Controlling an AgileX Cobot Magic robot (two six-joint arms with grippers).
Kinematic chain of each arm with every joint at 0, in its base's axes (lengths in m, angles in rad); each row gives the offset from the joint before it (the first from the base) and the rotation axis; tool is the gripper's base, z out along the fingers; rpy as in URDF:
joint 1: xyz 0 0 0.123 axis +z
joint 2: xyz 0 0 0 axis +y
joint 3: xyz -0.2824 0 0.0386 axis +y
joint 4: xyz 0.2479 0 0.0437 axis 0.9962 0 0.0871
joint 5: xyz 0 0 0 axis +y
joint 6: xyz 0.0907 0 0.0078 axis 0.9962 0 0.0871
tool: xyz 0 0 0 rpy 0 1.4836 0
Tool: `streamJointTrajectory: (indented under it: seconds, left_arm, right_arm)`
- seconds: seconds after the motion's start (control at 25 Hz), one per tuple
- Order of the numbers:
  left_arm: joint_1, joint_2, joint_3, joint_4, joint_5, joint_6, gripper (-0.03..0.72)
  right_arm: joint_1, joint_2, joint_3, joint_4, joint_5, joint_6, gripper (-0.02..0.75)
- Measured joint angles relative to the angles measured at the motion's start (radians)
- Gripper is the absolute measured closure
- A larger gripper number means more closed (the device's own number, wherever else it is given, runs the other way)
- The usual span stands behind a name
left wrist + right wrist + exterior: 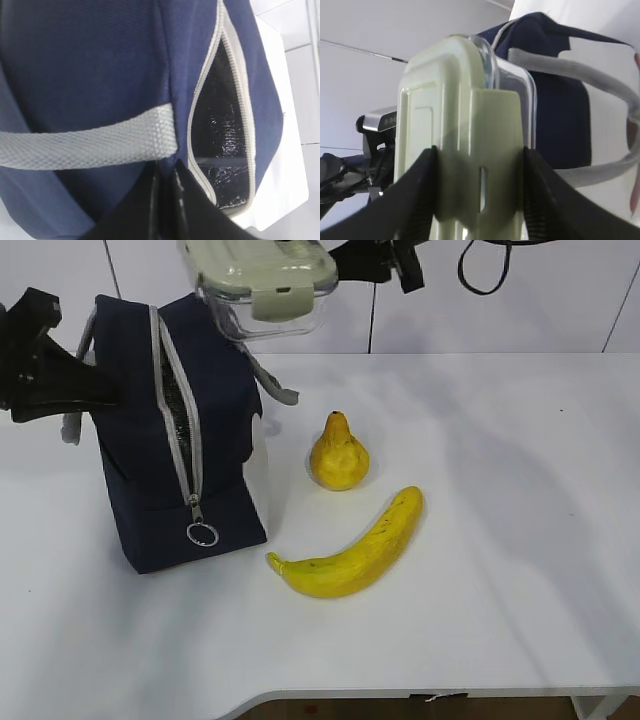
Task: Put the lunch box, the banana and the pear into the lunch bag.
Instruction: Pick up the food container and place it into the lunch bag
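A: What's held at the top of the exterior frame?

B: The right gripper (479,200) clamps the lunch box (262,285), clear with a sage lid, above the navy woven lunch bag (170,430) at left.

A: And the bag?

B: Unzipped; shiny black lining, nothing visible inside. The left gripper (165,200) is pinched together on its fabric. The pear (339,454) and speckled banana (355,548) lie at centre.

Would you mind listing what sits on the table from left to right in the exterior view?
Lunch bag → pear. The banana stretches under the pear's span, so its place is unclear; the lunch box is held up in the air.
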Motion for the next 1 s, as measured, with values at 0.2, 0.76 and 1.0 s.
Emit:
streamJointTrajectory:
  seconds: [0.2, 0.76, 1.0]
  left_arm:
    - [-0.009, 0.0, 0.0, 0.0, 0.0, 0.0, 0.687]
    - [-0.074, 0.0, 0.0, -0.024, -0.001, 0.0, 0.688]
    - [-0.074, 0.0, 0.0, -0.034, -0.001, 0.002, 0.688]
  right_arm:
    - [0.07, 0.0, -0.008, -0.017, -0.048, 0.022, 0.383]
    - [0.161, 0.0, -0.008, -0.341, -0.173, 0.026, 0.383]
    - [0.188, 0.0, -0.008, -0.435, -0.194, -0.102, 0.383]
